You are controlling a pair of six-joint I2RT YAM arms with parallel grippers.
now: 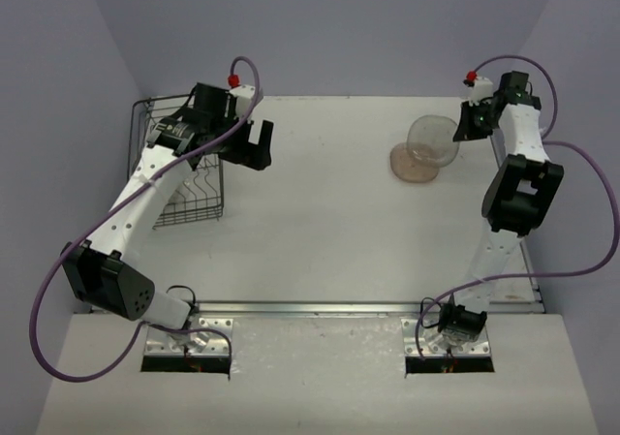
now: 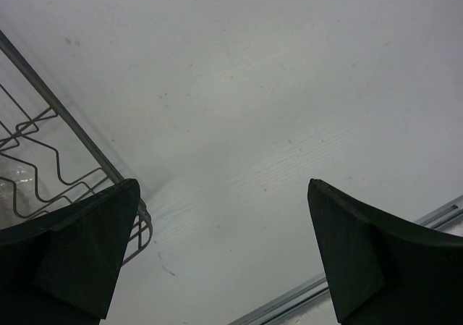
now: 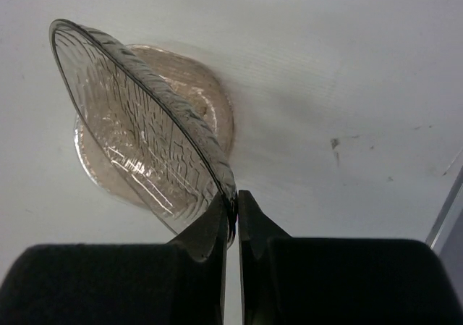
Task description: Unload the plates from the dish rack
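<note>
My right gripper (image 3: pixel 233 213) is shut on the rim of a see-through plate (image 3: pixel 137 129) and holds it tilted above a pale beige-pink plate (image 3: pixel 206 100) that lies flat on the table. Both plates show at the back right in the top view, the see-through one (image 1: pixel 432 138) over the pink one (image 1: pixel 411 166). The black wire dish rack (image 1: pixel 184 193) stands at the back left. My left gripper (image 1: pixel 250 144) is open and empty, just right of the rack; the rack's corner (image 2: pixel 65 166) shows by its left finger. Part of another see-through plate shows in the rack.
The table's metal front rail (image 1: pixel 320 308) runs across below the arms. A purple cable (image 1: pixel 58 261) loops off the left arm. The right arm's elbow (image 1: pixel 521 195) stands near the table's right edge.
</note>
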